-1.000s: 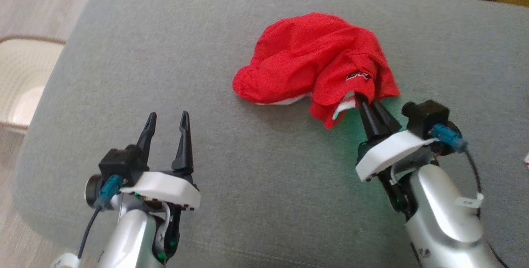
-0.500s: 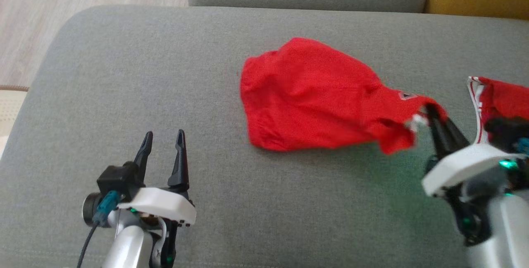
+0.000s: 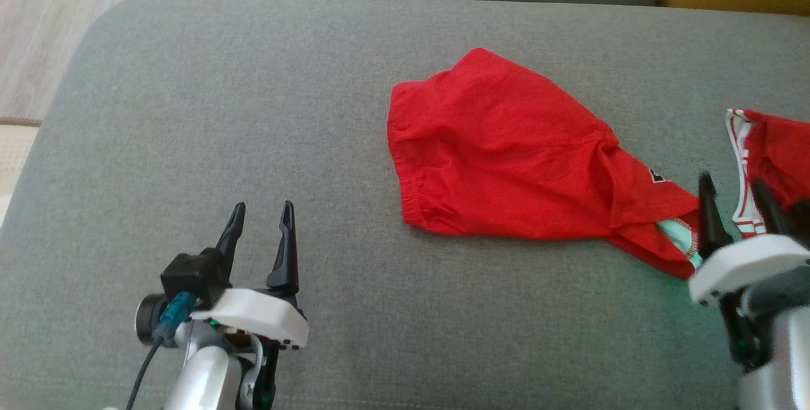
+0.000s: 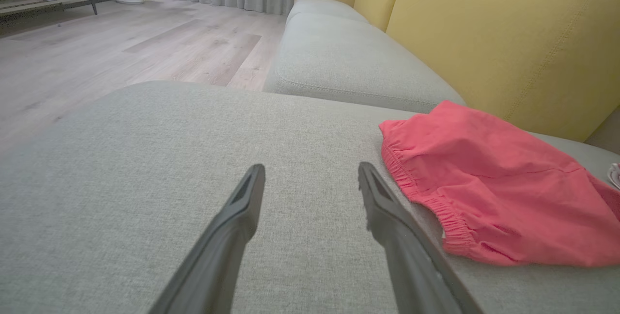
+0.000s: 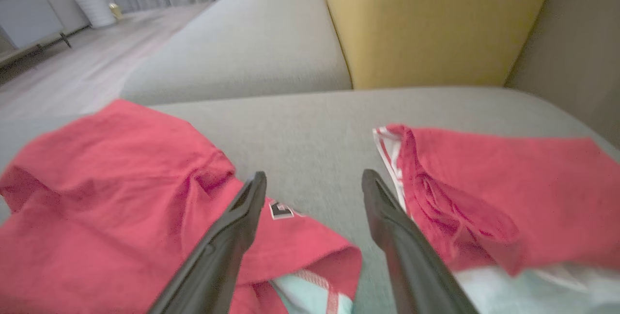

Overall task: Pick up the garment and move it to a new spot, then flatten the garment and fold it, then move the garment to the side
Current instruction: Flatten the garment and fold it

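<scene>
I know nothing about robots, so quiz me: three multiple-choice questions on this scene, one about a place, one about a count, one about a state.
1. Where does the big red garment lie?
A) on the wooden floor
B) on the yellow backrest
C) on the grey cushion

2. How many red cloth pieces are on the cushion?
A) two
B) one
C) four

3. How does the right tool stand?
A) shut on cloth
B) open, holding nothing
C) shut and empty

Answers:
1 C, grey fabric shows all round it.
2 A, a second red piece with white trim lies to its right.
3 B, its two fingers stand apart and pinch nothing.
</scene>
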